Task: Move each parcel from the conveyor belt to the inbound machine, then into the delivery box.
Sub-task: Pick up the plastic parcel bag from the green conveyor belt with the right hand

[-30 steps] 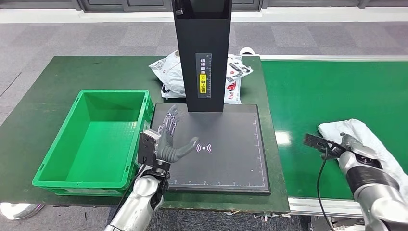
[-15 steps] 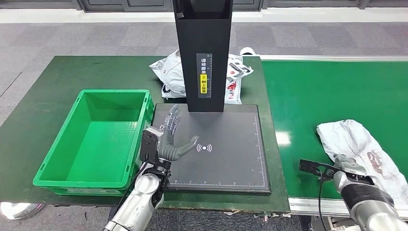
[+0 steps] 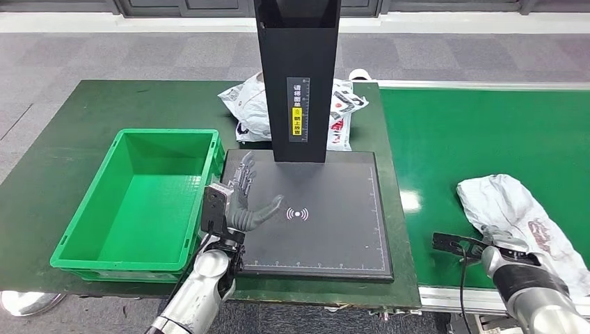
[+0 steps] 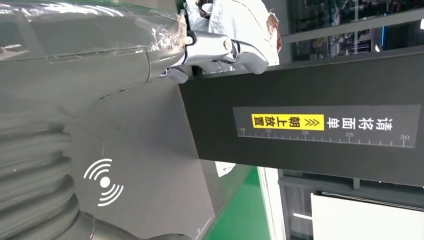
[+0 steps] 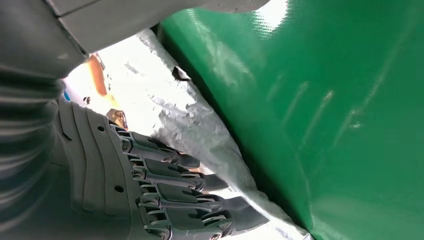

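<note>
A crumpled white parcel (image 3: pixel 511 209) lies on the green conveyor belt (image 3: pixel 473 139) at the right. My right hand (image 3: pixel 502 245) is at the parcel's near edge. In the right wrist view its fingers (image 5: pixel 170 195) stretch out flat against the white parcel (image 5: pixel 170 105), gripping nothing. My left hand (image 3: pixel 243 198) hovers open over the left side of the inbound machine's black platform (image 3: pixel 334 209), fingers spread. The green delivery box (image 3: pixel 76 240) stands empty to the left of the platform.
The machine's black column (image 3: pixel 299 76) rises from the back of the platform, and a second white parcel (image 3: pixel 247 104) lies behind it on the green table (image 3: pixel 83 111). The belt's metal edge (image 3: pixel 452 299) runs close to my right arm.
My right hand has drawn back from on top of the parcel to its near edge, then stayed there. The left hand has barely moved.
</note>
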